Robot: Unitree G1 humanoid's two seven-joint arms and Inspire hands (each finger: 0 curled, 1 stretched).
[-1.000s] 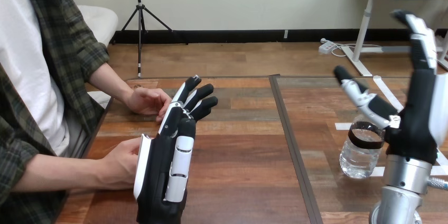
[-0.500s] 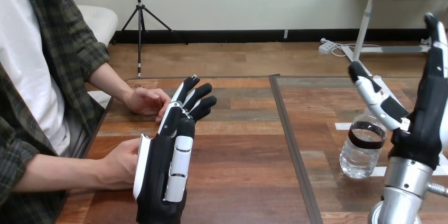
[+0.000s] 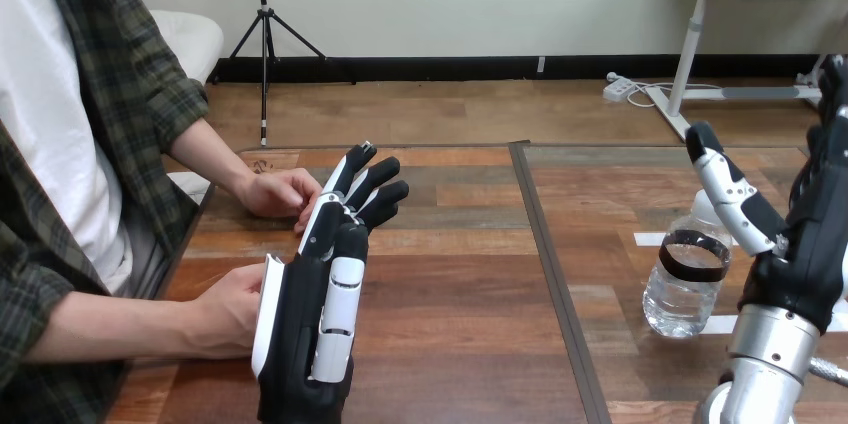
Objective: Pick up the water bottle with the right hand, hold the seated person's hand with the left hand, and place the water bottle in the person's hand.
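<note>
The wooden table (image 3: 460, 344) has bare surface between the dark seam (image 3: 552, 264) and the left hand (image 3: 310, 334), which stands edge-on at near left with fingers straight, just beside the person's near hand (image 3: 232, 309); the person's far hand (image 3: 280, 191) rests beyond it. The water bottle (image 3: 686, 284), clear with a dark band, stands upright right of the seam on white tape marks (image 3: 650, 239). The right hand (image 3: 800, 244) is raised near the right edge, fingers spread wide, holding nothing.
</note>
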